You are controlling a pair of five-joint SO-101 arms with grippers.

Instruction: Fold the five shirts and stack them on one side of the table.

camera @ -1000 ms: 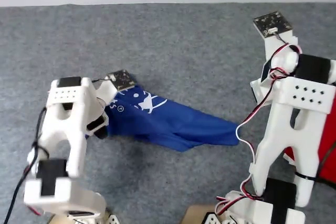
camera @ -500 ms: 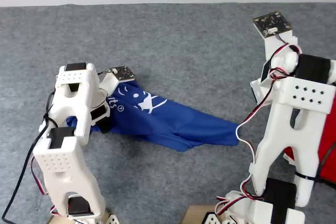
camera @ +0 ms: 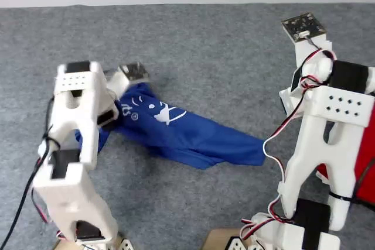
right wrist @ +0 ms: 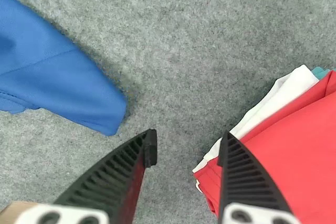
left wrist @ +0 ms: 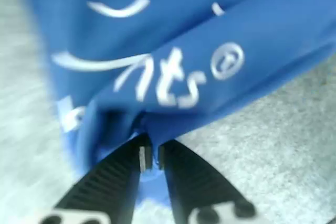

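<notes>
At the left of the bench [camera: 205, 45], the left end effector [left wrist: 149, 153] is clenched on a small pinch of the blue shirt [camera: 187, 136], taken at the shirt's printed end. The shirt lies bunched in the middle of the bench, between the two arms. To the right, the right end effector [right wrist: 186, 150] is held released, jaws apart, above bare bench between the shirt's plain end and the stack [right wrist: 283, 156] of red and white shirts at the right edge.

Several risks can be judged from here. Only a thin fold of cloth is gripped, so it could slip out if the shirt is pulled hard. Since only one end is held, the far end may be dragged over the rough bench surface and bunched further, and a crooked fold would follow. If the shirt is swept too far right, the stack could be disturbed.

In the high view the shirt's long axis runs from upper left to lower right. The printed end points toward the left arm, and the narrower plain end toward the right arm.
</notes>
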